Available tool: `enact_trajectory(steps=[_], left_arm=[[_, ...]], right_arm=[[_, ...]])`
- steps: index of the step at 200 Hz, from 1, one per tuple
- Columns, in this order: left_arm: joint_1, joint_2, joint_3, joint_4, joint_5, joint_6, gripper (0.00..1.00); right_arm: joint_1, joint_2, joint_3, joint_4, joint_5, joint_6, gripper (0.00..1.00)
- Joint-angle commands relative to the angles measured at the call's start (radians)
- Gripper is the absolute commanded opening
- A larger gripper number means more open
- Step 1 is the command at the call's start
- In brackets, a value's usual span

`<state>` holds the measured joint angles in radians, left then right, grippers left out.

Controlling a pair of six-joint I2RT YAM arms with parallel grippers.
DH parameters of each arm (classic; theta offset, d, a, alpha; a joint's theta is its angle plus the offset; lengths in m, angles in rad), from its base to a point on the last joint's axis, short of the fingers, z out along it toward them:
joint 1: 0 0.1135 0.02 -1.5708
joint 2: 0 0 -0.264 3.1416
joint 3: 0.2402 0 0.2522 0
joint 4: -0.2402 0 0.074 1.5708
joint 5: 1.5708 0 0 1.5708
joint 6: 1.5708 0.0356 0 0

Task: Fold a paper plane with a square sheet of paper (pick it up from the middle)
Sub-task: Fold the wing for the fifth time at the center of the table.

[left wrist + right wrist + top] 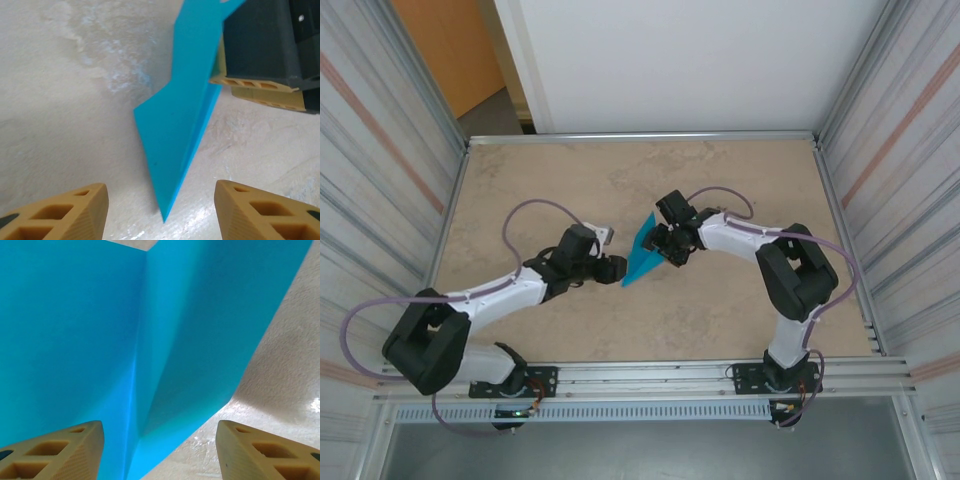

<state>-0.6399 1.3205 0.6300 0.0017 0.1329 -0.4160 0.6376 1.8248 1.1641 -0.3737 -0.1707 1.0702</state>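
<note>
The paper plane point(642, 258) is a teal-blue pointed dart with layered creases, lying mid-table between my two grippers. In the left wrist view the paper plane point(180, 130) points its sharp tip toward my left gripper point(161, 212), which is open, and the tip stops just short of the gap. From above, the left gripper point(617, 268) sits at the plane's near-left tip. My right gripper point(665, 247) hovers over the wide tail end. It is open, with the creased paper plane point(150, 330) spread in front of the right gripper point(159, 452). The right gripper's fingers point(255, 86) are apart over the paper.
The beige table point(700, 320) is walled by corrugated metal panels point(890, 150) left and right, with a rail point(650, 375) along the near edge. Both arms reach inward toward the middle. Cables loop over each arm.
</note>
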Motion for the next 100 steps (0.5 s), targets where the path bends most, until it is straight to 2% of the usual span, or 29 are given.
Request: enact_trajectory(steps=[1, 42, 100], left_arm=[[0.037, -0.045, -0.045, 0.047, 0.046, -0.057, 0.60], [0.106, -0.067, -0.093, 0.060, 0.060, -0.099, 0.61], [0.129, -0.020, -0.077, 0.034, 0.053, -0.121, 0.64]], right_arm=[[0.008, 0.043, 0.055, -0.083, 0.065, 0.036, 0.60], [0.014, 0.084, 0.090, -0.124, 0.109, 0.064, 0.56], [0.015, 0.113, 0.109, -0.144, 0.102, 0.080, 0.47]])
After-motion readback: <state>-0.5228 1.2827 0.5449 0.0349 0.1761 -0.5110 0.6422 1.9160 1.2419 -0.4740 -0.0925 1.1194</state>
